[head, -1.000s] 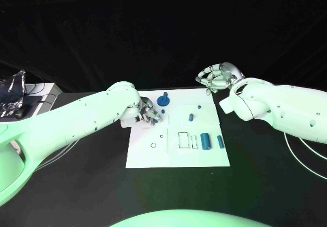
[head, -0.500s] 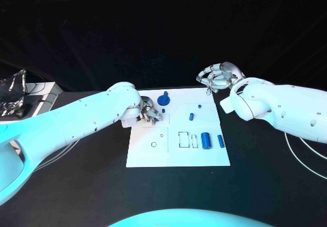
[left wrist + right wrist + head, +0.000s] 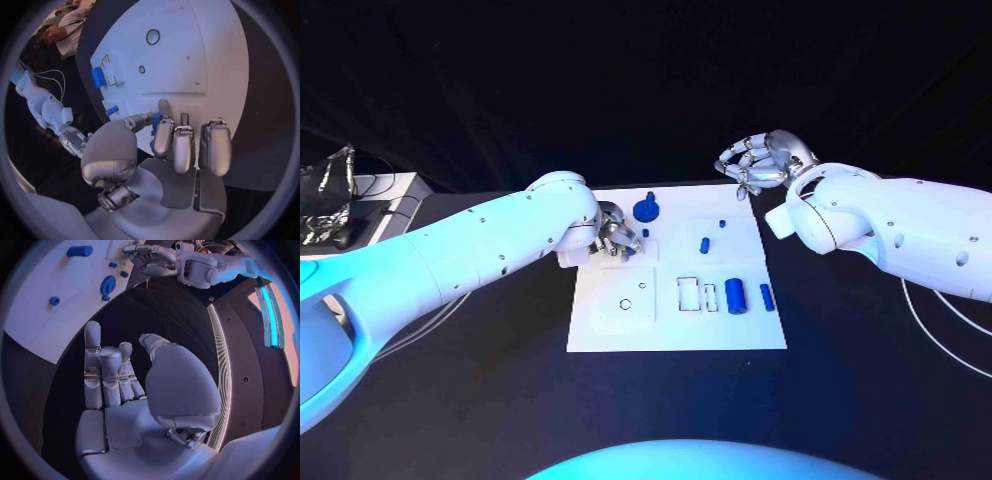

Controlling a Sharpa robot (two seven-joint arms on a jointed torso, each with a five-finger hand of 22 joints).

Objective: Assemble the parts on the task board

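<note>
The white task board [image 3: 678,330] lies in the middle of the black table. My left hand [image 3: 619,239] rests over its left far part, thumb and fingers closed around a small blue peg [image 3: 154,131]. A blue gear [image 3: 646,210] stands just beyond that hand. Two small blue pegs [image 3: 705,244] sit near the board's middle. A blue cylinder [image 3: 734,295] and a thinner one [image 3: 766,294] lie at the right. My right hand [image 3: 762,165] hangs above the table past the board's far right corner, fingers curled in, holding nothing.
Outlined slots [image 3: 689,294] and a round hole [image 3: 626,304] mark the board's near half. A crumpled silver bag [image 3: 329,190] and cables sit at the table's far left. In the right wrist view the gear [image 3: 107,286] and my left hand [image 3: 147,255] appear.
My left hand has stayed still over the board, its fingers staying by the small peg. The right hand and the loose parts have not moved.
</note>
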